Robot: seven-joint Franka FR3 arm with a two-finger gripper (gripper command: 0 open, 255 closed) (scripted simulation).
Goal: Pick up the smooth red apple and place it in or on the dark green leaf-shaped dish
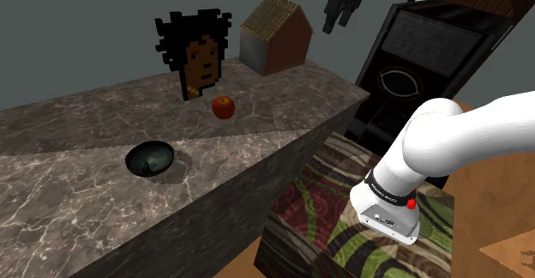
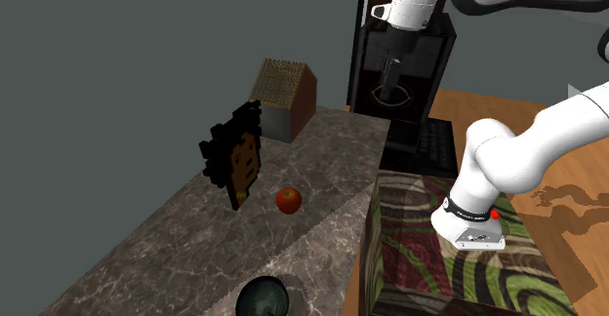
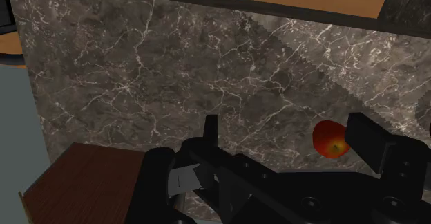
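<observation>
The red apple (image 1: 223, 106) rests on the dark marble counter (image 1: 77, 190), just in front of a pixel-art head figure (image 1: 195, 49). The dark green dish (image 1: 151, 159) lies on the same counter, nearer the shoulder view's left front, with a stretch of marble between it and the apple. My black gripper (image 1: 337, 19) hangs high in the air, above and off to the shoulder view's right of the apple, near the counter's far end. In the wrist view its fingers (image 3: 211, 129) stand apart around nothing, and the apple (image 3: 330, 140) shows far below, close to one fingertip's outline.
A house-shaped box (image 1: 274, 34) with a brown wall and woven roof stands at the counter's back, beside the head figure. A tall black cabinet (image 1: 420, 70) rises past the counter's end. My stand (image 1: 343, 225), covered in a red-green pattern, sits against the counter's side.
</observation>
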